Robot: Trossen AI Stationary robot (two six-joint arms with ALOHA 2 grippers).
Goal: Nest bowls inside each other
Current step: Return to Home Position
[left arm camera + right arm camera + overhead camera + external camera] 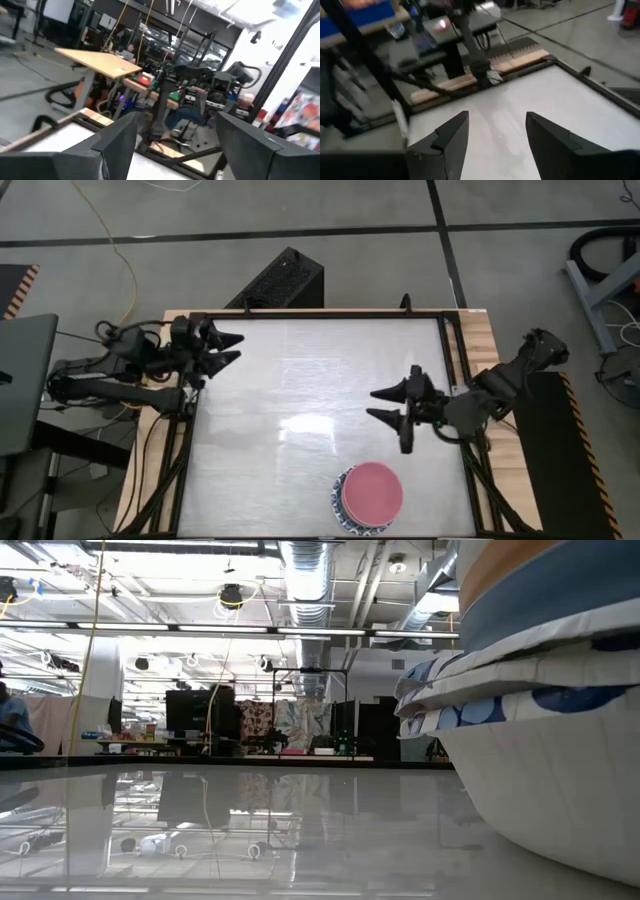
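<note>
The bowls [368,496] stand nested in one stack near the table's near edge, right of centre, a pink bowl on top and a blue-patterned rim below it. In the low view the stack [540,730] fills the right side, its white bottom bowl resting on the tabletop. My right gripper [388,406] hovers open above the table's right half, beyond the stack, fingers pointing left. My left gripper [232,350] is open at the far left corner, pointing right. Neither holds anything.
A dark frame [447,370] borders the white tabletop. A black box [280,280] sits on the floor beyond the far edge. The middle of the table [300,410] lies bare between the two grippers.
</note>
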